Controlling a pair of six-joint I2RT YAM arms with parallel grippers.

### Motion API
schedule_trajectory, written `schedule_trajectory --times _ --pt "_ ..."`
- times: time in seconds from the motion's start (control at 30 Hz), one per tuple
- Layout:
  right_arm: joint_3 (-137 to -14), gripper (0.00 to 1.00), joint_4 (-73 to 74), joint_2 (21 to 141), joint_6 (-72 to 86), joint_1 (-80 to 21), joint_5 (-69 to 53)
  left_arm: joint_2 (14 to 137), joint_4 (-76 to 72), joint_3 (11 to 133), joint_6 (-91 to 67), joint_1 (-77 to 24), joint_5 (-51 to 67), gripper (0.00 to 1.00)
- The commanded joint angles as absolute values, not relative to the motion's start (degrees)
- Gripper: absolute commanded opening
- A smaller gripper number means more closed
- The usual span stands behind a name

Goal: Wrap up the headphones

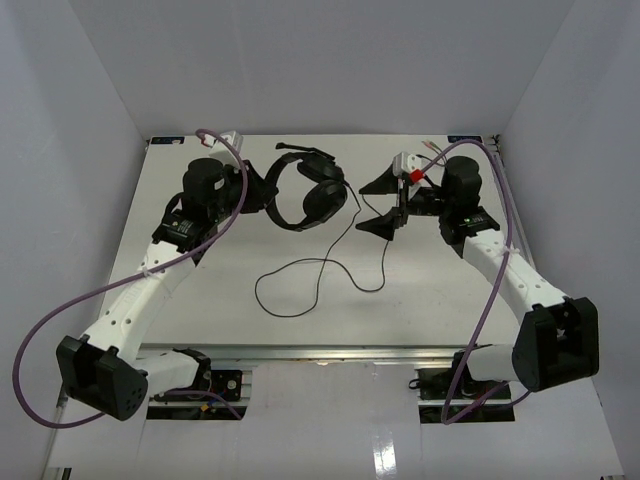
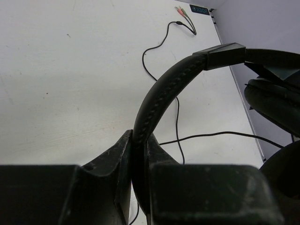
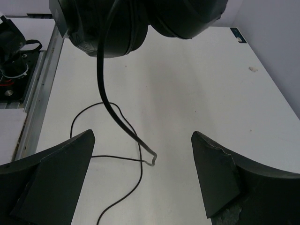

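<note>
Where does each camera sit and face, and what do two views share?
Top external: overhead behind the bases, facing down at the table; left arm, right arm show.
Left wrist: wrist-mounted, facing past its shut fingers along the headphones' headband.
Right wrist: wrist-mounted, facing between its open fingers toward the earcups and cable.
Shared: both wrists see the cable.

You see the whole bench (image 1: 430, 290) from high above its near edge; each wrist camera looks low and close at the headphones (image 1: 308, 195), which all views share.
</note>
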State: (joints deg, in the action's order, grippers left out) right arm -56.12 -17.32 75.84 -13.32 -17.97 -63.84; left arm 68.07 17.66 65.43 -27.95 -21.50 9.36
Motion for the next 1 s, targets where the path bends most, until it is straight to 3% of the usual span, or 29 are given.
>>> schedule_trajectory --times 0.0,0.1,0.2,0.33,0.47,0.7,0.87,0.97 --pt "-56.45 0.93 -32.4 79.11 -9.7 -24.37 -64.97 65.63 17.75 69.09 -31.55 -21.36 11.19 0.0" --pt "-55.18 0.99 -36.73 82.3 -8.7 -26.96 -65.83 66.32 17.52 72.01 -34.1 -21.36 12.18 0.0" --pt "-50.04 0.88 -54.78 85.83 3.17 -28.98 -66.34 67.53 14.77 74.79 -37.58 -21.24 13.74 0.0" --pt "-46.15 0.72 -89.83 91.21 29.31 -30.5 -66.01 69.69 10.92 77.86 -42.17 -20.22 14.85 0.0" --pt "-45.1 0.65 -102.57 94.82 40.44 -30.67 -64.35 70.66 8.38 80.05 -45.76 -18.13 15.73 0.0" --pt "-44.6 0.55 -104.76 93.08 44.78 -33.35 -60.97 72.5 8.58 83.96 -47.32 -16.59 16.77 0.0" --pt "-43.77 0.8 -90.27 88.85 33.97 -34.7 -53.92 72.15 9.62 85.46 -47.34 -16.52 17.05 0.0" --pt "-44.01 0.83 -77.45 85.3 25.13 -33.03 -51.95 71.62 11.31 86.63 -45.95 -16.44 17.02 0.0"
